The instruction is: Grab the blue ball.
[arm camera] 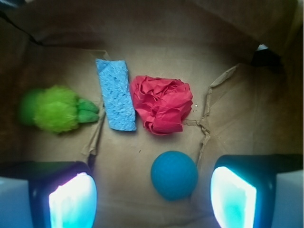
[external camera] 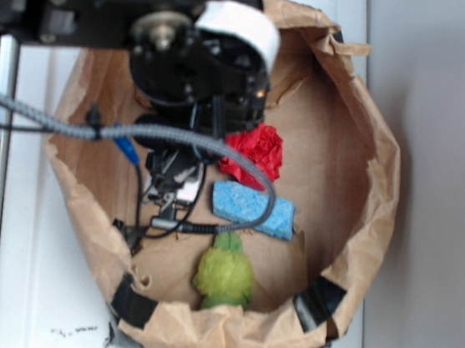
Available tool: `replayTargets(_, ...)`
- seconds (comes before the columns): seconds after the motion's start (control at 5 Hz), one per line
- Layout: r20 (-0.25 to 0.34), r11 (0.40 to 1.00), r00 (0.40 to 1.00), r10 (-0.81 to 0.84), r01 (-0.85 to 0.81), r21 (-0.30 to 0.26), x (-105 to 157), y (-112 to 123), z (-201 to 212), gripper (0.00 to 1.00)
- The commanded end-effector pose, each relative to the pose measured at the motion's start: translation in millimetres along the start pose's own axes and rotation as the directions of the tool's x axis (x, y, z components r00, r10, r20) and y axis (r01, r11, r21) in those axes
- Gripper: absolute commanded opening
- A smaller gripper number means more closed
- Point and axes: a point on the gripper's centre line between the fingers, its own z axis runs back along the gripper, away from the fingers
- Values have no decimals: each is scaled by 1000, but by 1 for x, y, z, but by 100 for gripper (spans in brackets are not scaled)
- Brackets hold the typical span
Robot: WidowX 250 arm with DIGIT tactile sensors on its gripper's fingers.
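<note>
the blue ball [arm camera: 174, 175] lies between the 2 spread fingers [arm camera: 71, 202] of the gripper [arm camera: 152, 199], with a red wad [arm camera: 162, 104] at 12 o'clock, beside a blue sponge [arm camera: 116, 95] and a green fuzzy toy [arm camera: 56, 109].

You have four loose things in one brown paper bag [arm camera: 142, 28], one of each kind. One blue ball [arm camera: 174, 175] sits between the gripper [arm camera: 152, 194] fingers, closer to the finger on the picture's right. One red ruffled wad [arm camera: 161, 104] lies just beyond the ball. One light blue sponge block [arm camera: 115, 94] lies beside the wad, further left. One fuzzy green toy [arm camera: 56, 109] lies furthest left.
</note>
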Motion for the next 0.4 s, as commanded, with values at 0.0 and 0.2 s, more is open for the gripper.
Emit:
replayTargets(0.0, 89, 997, 995, 34, -40, 66, 2, 13, -13, 100)
replayTargets(0.2, 91, 997, 996, 20, -27, 76, -2, 18, -22, 100)
